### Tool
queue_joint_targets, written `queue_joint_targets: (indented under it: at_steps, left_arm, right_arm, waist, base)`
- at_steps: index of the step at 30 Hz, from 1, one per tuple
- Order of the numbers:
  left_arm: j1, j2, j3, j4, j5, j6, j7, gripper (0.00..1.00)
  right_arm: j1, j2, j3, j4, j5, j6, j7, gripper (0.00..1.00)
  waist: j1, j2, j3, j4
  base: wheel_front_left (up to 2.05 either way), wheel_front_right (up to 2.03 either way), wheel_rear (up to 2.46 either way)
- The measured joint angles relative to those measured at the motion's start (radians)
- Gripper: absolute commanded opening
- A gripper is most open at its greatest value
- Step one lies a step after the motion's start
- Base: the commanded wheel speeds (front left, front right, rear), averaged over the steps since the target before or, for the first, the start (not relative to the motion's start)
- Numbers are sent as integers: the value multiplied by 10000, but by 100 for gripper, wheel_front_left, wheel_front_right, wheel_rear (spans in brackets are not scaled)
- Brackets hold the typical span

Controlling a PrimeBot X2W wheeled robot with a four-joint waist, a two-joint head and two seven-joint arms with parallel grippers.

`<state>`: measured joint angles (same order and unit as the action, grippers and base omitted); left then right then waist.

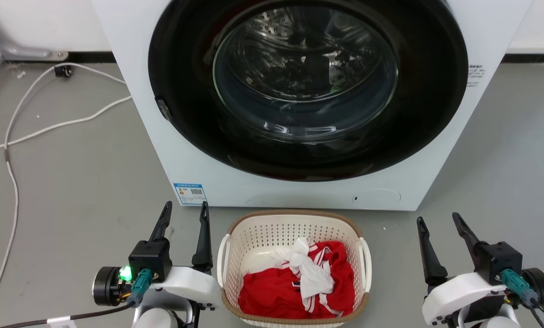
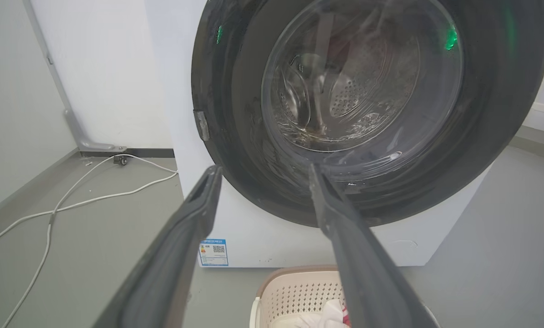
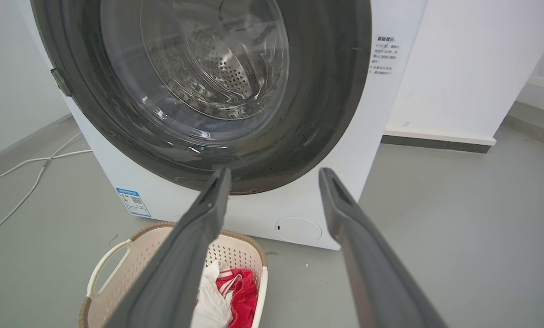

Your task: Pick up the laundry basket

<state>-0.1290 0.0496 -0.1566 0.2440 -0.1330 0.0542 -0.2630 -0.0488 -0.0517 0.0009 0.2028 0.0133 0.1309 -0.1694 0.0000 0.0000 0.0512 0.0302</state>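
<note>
Left end effector (image 1: 185,205): fingers apart and empty. We hold it well above the basket (image 1: 272,230), to the left of its left handle (image 1: 222,257), not touching. We judge this is not yet ready for a side grip.
Right end effector (image 1: 438,217): fingers also apart and empty. It is near the right handle (image 1: 367,255), with bare floor (image 1: 71,191) between.
Basket: upright on the floor between our arms, just in front of the washer (image 1: 162,136). That central spot suits a two-armed lift.
Clothes (image 1: 272,291): a red and white heap inside, below the rim, so both handles are free.
Washer: close behind the basket, round door apparently shut. It leaves little room on the far side, hence our approach from the sides.
Cable (image 1: 12,136): white, on the floor far left, well apart from the lift.
</note>
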Motion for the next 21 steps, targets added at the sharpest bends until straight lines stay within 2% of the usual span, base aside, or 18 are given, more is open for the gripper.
queue_joint_targets:
  at_steps: [11, 21]
  left_arm:
    - [-626, 0, 176, 1216, -313, -33, 0, 100]
    - [-2097, 0, 495, 3283, -669, -600, 0, 100]
  right_arm:
    - [-782, 4, 155, 993, 362, 0, 113, 100]
    - [-2250, 6, 418, 2483, 844, 0, 447, 100]
  waist:
    - [0, 0, 1410, -114]
    - [1, 1, 3127, -282]
  base:
    - [0, 0, 0]
    - [0, 0, 0]
